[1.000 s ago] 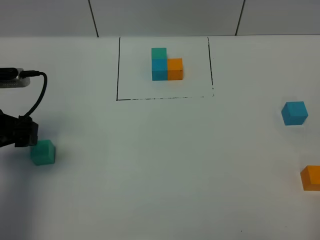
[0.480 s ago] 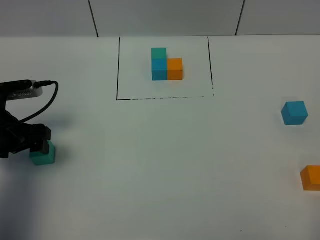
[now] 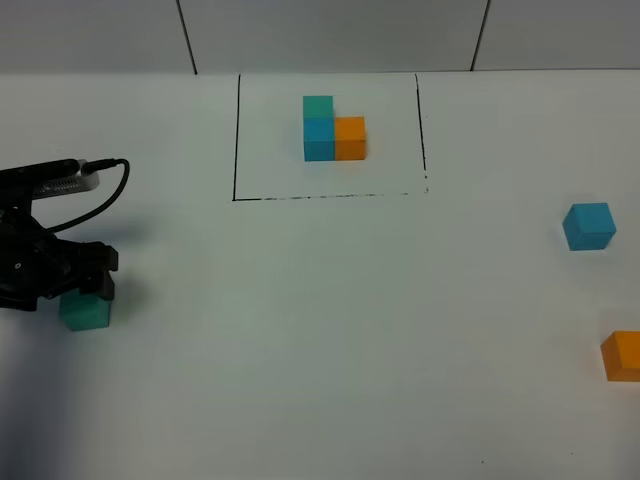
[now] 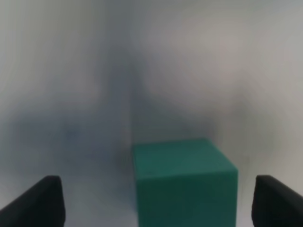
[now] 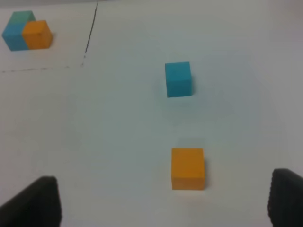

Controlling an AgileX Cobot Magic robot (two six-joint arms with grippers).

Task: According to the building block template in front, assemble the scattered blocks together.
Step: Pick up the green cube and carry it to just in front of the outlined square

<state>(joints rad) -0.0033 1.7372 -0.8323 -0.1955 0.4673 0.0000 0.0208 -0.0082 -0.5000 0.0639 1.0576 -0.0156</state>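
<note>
Where the white table (image 3: 330, 330) is seen from above, a small matte teal-green cube (image 3: 83, 311) is found at its left side, set between the widely parted jaws of the left gripper (image 4: 158, 201), with gaps on both sides. A sky-blue cube (image 3: 588, 225) and an orange cube (image 3: 622, 355) are placed far right, apart, before the right gripper (image 5: 163, 201), likewise spread and empty. The L-shaped three-cube template (image 3: 333, 130) is enclosed by a thin black drawn rectangle (image 3: 236, 140).

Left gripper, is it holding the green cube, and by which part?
Nothing is held. The left gripper stands open with the teal-green cube between its fingers, both clear of the cube's sides.
</note>
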